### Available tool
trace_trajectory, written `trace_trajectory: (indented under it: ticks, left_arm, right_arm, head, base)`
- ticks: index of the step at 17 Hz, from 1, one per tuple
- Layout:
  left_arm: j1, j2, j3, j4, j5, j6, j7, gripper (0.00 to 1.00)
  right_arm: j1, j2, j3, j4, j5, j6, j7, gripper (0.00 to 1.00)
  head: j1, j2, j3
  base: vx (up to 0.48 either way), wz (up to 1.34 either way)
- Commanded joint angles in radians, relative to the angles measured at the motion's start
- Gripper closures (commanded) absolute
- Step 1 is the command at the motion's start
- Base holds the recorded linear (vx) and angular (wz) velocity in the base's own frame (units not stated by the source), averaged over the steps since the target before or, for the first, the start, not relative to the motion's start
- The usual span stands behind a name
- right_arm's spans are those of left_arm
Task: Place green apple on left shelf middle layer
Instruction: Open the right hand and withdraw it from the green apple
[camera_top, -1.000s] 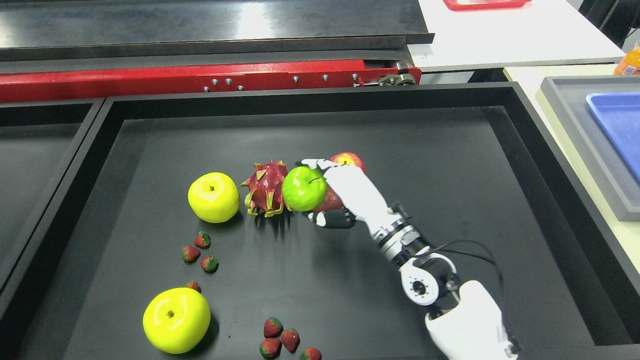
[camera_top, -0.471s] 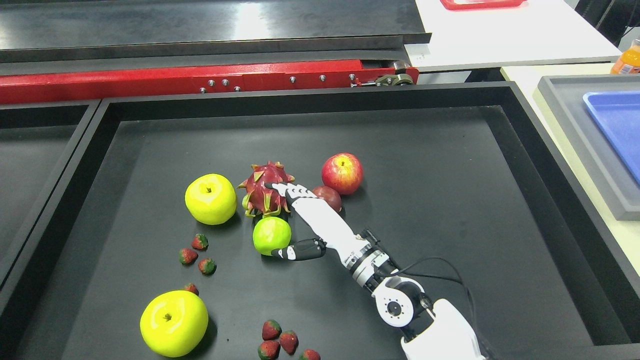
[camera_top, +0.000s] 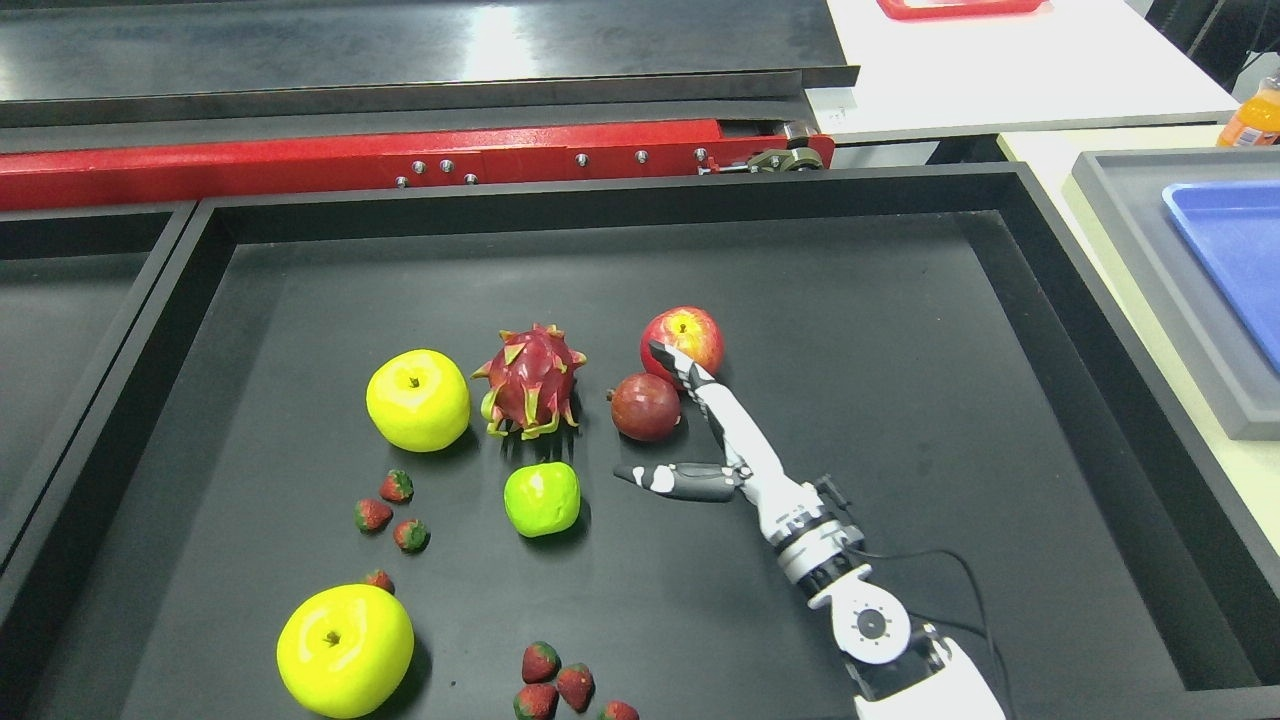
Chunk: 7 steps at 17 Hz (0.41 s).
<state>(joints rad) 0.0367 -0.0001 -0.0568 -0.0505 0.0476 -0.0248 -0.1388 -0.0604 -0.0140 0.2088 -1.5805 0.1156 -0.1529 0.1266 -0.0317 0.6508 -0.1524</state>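
The green apple (camera_top: 542, 498) lies on the black tray floor (camera_top: 900, 330), just below the dragon fruit (camera_top: 528, 379). My right hand (camera_top: 665, 425) is to the apple's right, apart from it, fingers spread and empty. Its upper fingertips (camera_top: 668, 358) overlap the red apple (camera_top: 683, 341); its thumb (camera_top: 665, 479) points left toward the green apple. The arm comes in from the lower right. No shelf layers can be made out in this view.
A dark red round fruit (camera_top: 645, 406) sits by my hand. Two yellow apples (camera_top: 417, 399) (camera_top: 344, 651) lie left. Several strawberries (camera_top: 392, 510) (camera_top: 558, 686) are scattered. A red rail (camera_top: 400, 160) runs behind the tray; a blue tray (camera_top: 1230, 250) is at right.
One second ago my right hand held the green apple raised by the dragon fruit. It set the apple down on the tray, let go, and has drawn back to the right.
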Motion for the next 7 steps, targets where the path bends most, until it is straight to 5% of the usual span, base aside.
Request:
trace_trajectory:
  ticks: [1, 7]
  left_arm:
    - [0.000, 0.018, 0.000, 0.000, 0.000, 0.000, -0.001, 0.00]
    - [0.000, 0.018, 0.000, 0.000, 0.000, 0.000, -0.001, 0.00]
  right_arm:
    - [0.120, -0.003, -0.241, -0.081, -0.200, -0.039, 0.028, 0.00]
    - [0.122, -0.003, -0.229, -0.082, -0.200, -0.039, 0.030, 0.00]
  head:
    - [0.0000, 0.000, 0.000]
    - [0.0000, 0.000, 0.000]
  base:
    - [0.006, -0.02]
    - [0.003, -0.02]
